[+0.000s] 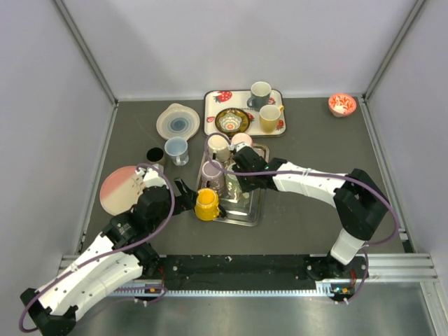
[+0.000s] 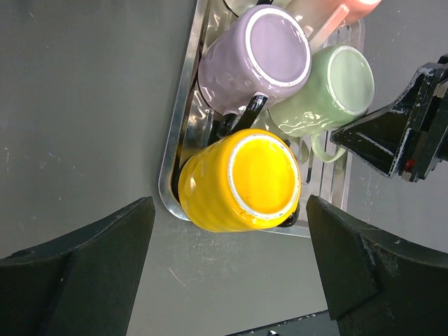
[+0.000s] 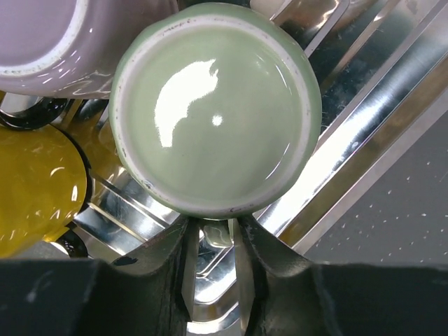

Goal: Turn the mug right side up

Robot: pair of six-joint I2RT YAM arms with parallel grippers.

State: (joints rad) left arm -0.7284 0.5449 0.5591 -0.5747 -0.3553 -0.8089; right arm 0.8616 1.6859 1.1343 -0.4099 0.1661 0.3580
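Several mugs stand upside down on a metal tray (image 1: 249, 210): a yellow one (image 2: 241, 178), a purple one (image 2: 255, 56) and a pale green mug (image 3: 213, 105). In the right wrist view my right gripper (image 3: 218, 227) sits just below the green mug's base. Its jaws are closed narrowly on the mug's handle (image 3: 218, 234). From above, that gripper (image 1: 241, 175) covers most of the green mug. My left gripper (image 2: 231, 217) is wide open at the tray's near left corner. The yellow mug sits just ahead of its fingers (image 2: 112, 245), untouched.
Cream (image 1: 218, 147) and pink (image 1: 242, 140) mugs stand at the metal tray's far end. Behind, a strawberry-print tray (image 1: 212, 98) holds two upright mugs and a bowl. A clear lid (image 1: 178, 120), blue cup (image 1: 176, 149), black cup (image 1: 154, 155), pink plate (image 1: 119, 189) and red bowl (image 1: 342, 105) lie around.
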